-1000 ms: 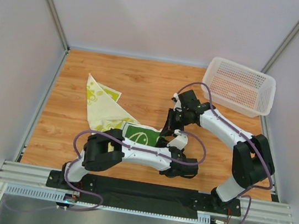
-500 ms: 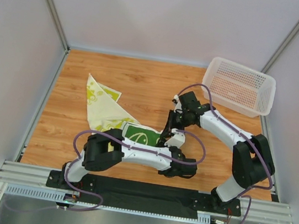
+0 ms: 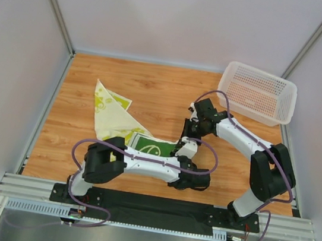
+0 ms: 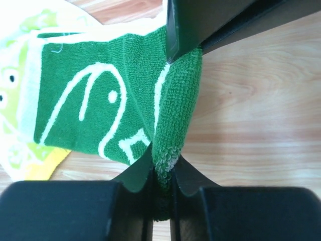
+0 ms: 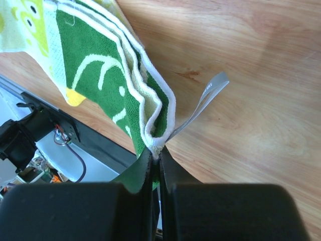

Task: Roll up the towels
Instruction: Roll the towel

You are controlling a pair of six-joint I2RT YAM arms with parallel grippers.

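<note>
Nearest the bases, pinches a bunched ridge of the green towel [image 4: 135, 95] between the drawn-in fingers of the left gripper [image 4: 163, 173], squeezing the terry pile thin at the nip. Just beyond, clamps the same towel's layered edge, white border and all, in the right gripper [image 5: 155, 156], jaws clenched on the fabric, with a grey hanging loop [image 5: 208, 95] poking out beside the nip. Lies to the left of the two holds on the wooden table [image 3: 153, 89], near the middle front, folded into a narrow band with white line drawings uppermost and its left end resting on the cream-yellow towel [image 3: 109, 116]. Looks light, soft and limp: creases wherever unsupported and gives no stiffness to push against, so probably needs tension between both holds to roll evenly. Seems unlikely to slip, given the looped pile, and more likely to bunch or drag the cloth beneath it. Best taken at the two corners of a short end, through all layers, not by the loop tag. Farther back and left, shows the cream-yellow cloth crumpled and partly peaked, touched by neither arm, with no roll begun as far as can be judged. Leaves the white perforated basket [image 3: 258, 93] at the far right corner, well apart from both cloths.
</note>
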